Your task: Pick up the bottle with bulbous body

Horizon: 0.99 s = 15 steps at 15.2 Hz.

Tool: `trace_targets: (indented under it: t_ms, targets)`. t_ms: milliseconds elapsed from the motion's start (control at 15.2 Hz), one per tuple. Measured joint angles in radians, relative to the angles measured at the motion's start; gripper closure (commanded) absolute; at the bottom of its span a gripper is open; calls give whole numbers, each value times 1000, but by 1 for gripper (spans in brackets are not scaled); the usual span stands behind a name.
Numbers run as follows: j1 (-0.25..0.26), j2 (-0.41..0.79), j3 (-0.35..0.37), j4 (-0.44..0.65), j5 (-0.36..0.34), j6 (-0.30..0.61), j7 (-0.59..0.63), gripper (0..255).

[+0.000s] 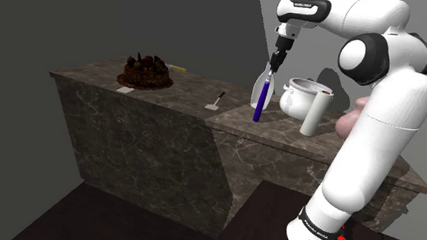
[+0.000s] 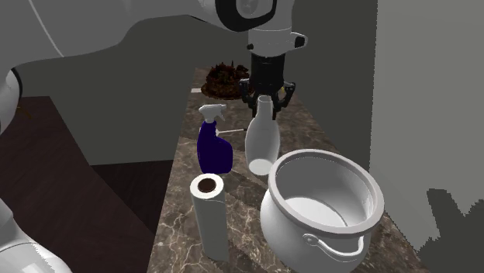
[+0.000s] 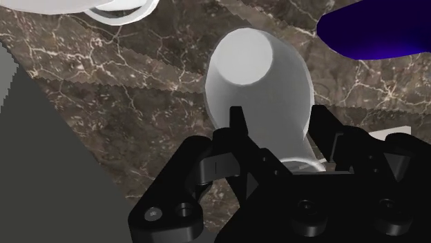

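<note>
Jaws clamped on neck of white bottle (image 2: 262, 143), upright over desk (image 2: 306, 132); can't tell if base touches. In 2nd ext. view, blue sprayer (image 2: 213, 151) at its 9 o'clock, pot (image 2: 287, 229) at 5, roll (image 2: 209, 213) at 7.

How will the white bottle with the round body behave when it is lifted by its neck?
The white bottle looks smooth, and the hand clasps only its narrow neck, so it may slip or swing. Its wide body sits below the grip, so it probably tilts easily. It looks rigid, so it should keep its shape.
</note>
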Motion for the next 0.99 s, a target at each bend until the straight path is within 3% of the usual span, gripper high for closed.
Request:
trace_targets:
  t_ms: [528,990]
  targets:
    - [-1,4,-1,10,2,-7,-1,255]
    - [-17,48,-9,152,28,-114,-12,255]
